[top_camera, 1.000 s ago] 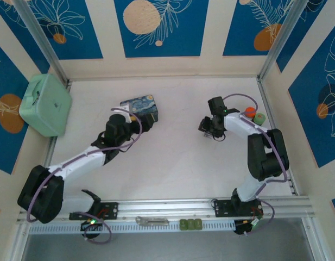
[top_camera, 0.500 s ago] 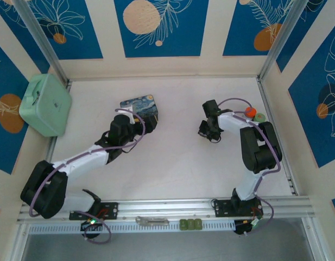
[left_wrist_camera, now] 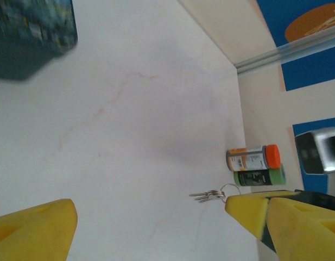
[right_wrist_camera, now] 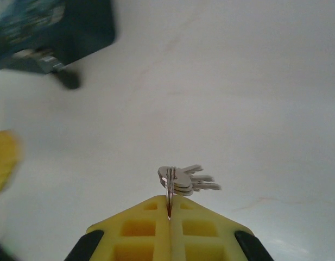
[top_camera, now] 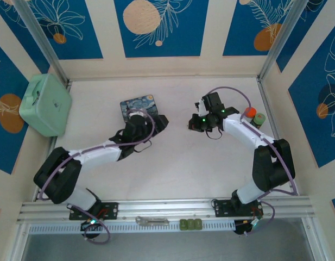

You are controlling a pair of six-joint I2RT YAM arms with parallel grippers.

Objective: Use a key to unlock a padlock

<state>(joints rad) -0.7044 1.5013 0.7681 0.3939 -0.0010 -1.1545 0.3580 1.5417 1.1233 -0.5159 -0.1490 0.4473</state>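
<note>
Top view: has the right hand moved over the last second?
Yes. The right hand, shut on the small silver ringed keys, has shifted left, away from the orange-capped bottle and toward the blue painted rectangular tin.

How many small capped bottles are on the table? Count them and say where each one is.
2: an orange-capped white bottle and a green-capped dark bottle, side by side near the right wall.

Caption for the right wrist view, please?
Right hand shut on the ring of a key bunch over the white table, blue tin blurred top left.
</note>
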